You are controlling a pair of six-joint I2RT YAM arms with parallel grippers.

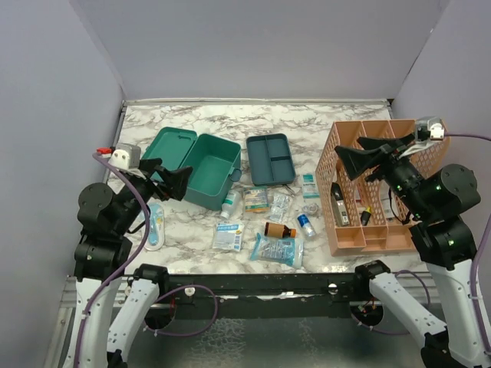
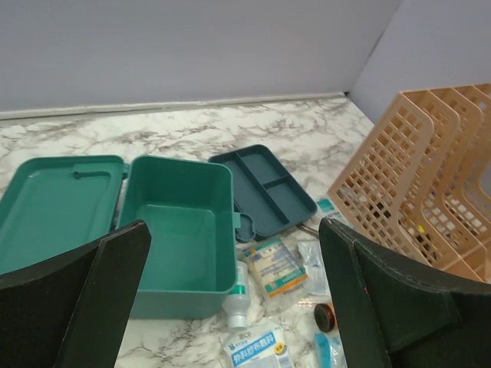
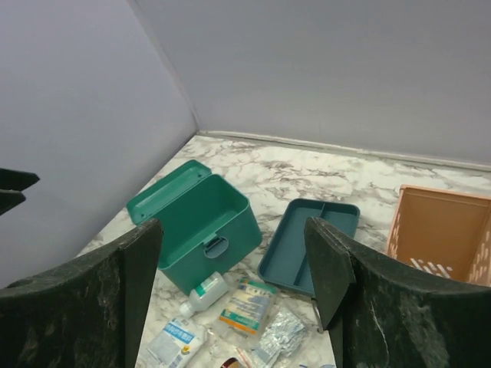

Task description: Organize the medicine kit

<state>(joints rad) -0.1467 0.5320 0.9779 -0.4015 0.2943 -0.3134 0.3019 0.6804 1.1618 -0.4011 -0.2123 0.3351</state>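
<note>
Plastic of the medicine kit (image 1: 215,165), standing open at left centre of the top view with its divided insert tray (image 1: 270,159) just beside it, looks stiff, light and rather smooth, so the thin rim seems the best hold. The left gripper (image 1: 170,178) and right gripper (image 1: 359,157) both stand wide apart, empty.

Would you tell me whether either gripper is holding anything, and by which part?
Nothing is held; the left gripper and the right gripper both hang open, empty.
</note>
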